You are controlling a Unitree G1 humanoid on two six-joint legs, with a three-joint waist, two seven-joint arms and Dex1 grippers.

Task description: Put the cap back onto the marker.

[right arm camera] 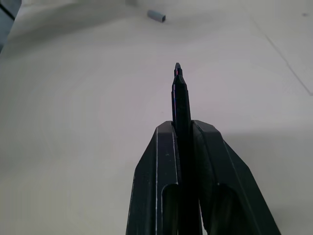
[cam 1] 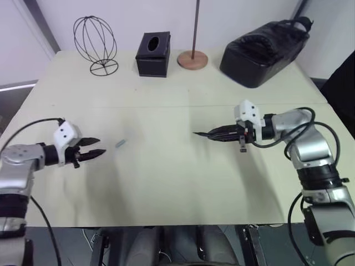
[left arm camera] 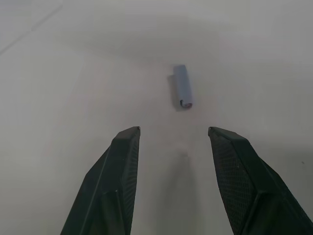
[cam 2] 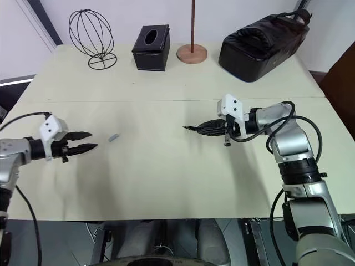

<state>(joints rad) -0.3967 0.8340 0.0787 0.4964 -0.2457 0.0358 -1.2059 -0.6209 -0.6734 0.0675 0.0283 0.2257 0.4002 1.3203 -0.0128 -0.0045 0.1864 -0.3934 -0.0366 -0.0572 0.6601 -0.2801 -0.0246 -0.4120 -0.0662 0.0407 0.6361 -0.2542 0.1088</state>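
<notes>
Holding my left gripper (cam 1: 95,147) with its jaws apart, I see it just short of the cap (cam 1: 120,143), which lies flat on the table (cam 1: 166,183). Right of the cap and well apart, my right gripper (cam 1: 213,134) is clamped on the marker (right arm camera: 181,98), tip pointing toward the cap. Beyond the cap stand a wire frame (cam 1: 95,44) and a black box (cam 1: 153,54).
</notes>
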